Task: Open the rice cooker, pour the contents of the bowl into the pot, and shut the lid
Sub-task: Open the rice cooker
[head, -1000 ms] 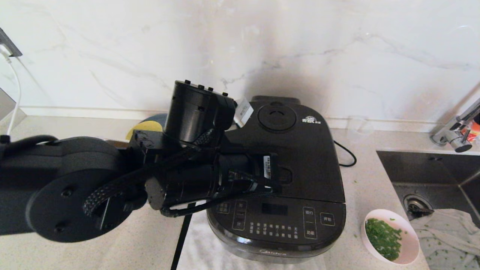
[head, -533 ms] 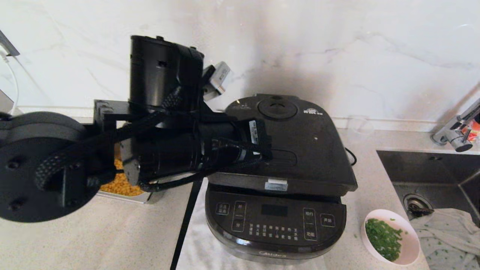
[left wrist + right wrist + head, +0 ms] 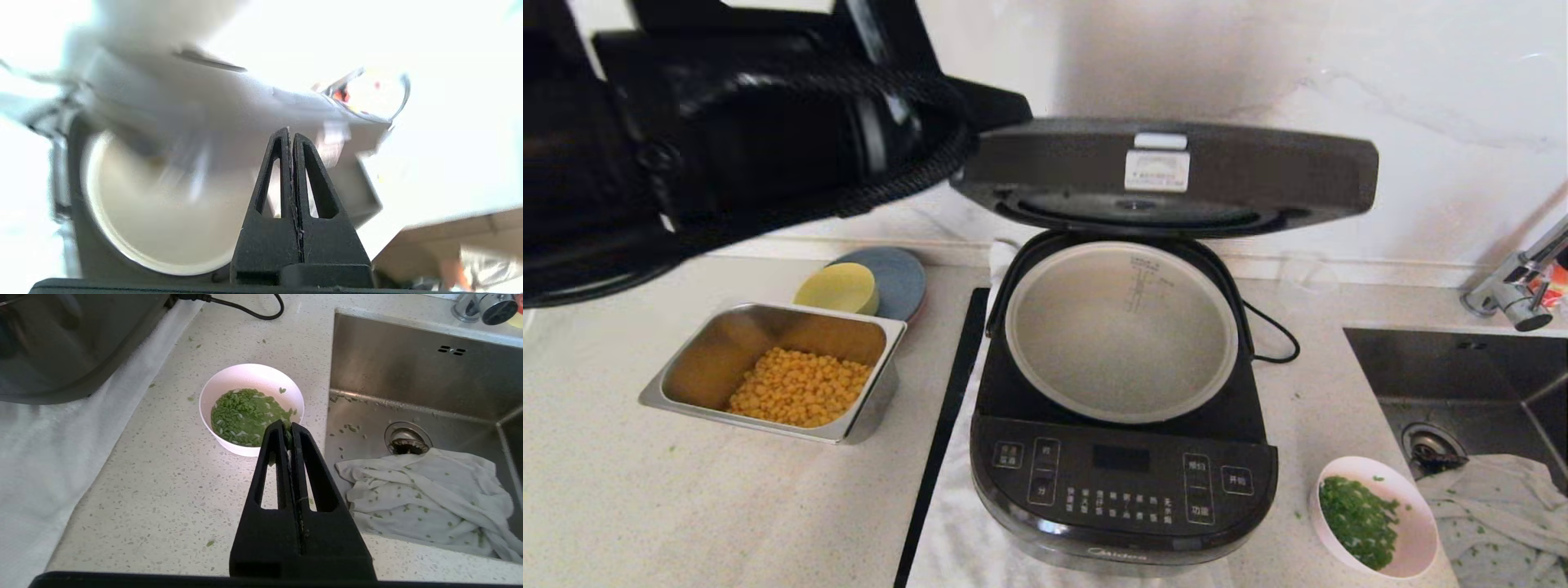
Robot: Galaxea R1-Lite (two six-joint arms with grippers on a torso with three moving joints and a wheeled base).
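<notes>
We've got the lid [image 3: 1168,175] swung up beside our left gripper [image 3: 291,132], fingers pressed together on nothing, baring the pot [image 3: 1123,331] below, while the bowl [image 3: 250,381] of greens [image 3: 245,416] waits just ahead of the clenched right gripper [image 3: 289,428].

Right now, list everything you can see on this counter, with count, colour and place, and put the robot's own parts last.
rice cooker: one, black, centre, on a white towel
lid: one, black, raised open
pot: one, grey-beige, inside cooker, looks empty
bowl: one, pale pink, right of cooker
contents: chopped green bits, in bowl
steel tray: one, holds yellow corn, left
yellow bowl: one, on a blue-grey plate, behind tray
sink: one, steel, far right, white cloth inside
faucet: one, chrome, behind sink
left claw: shut, raised near the lid
right claw: shut, just short of the bowl
</notes>
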